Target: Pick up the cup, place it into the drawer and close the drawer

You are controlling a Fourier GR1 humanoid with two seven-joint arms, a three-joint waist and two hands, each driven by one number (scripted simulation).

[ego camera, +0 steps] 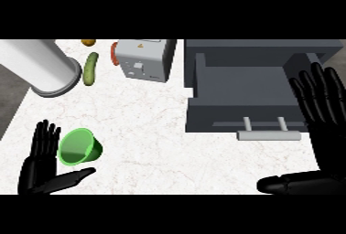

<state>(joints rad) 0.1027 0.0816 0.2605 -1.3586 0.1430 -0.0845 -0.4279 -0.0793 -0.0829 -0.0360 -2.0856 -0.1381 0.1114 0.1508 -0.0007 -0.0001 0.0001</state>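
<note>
Green translucent cup (pixel 80 147) upright beside left hand (pixel 42 167); both hands' fingers straight; right hand (pixel 323 137).

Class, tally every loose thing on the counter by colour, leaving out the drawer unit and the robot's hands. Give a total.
Green: 2, the cup and the cucumber
Grey or white: 2, the cylinder and the boxy appliance
Brown: 1, a small item at the top edge
Red: 1, an item partly hidden behind the appliance
Total: 6

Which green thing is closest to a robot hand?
The green cup, standing upright right beside the left robot hand. The green cucumber lies farther back.
</note>
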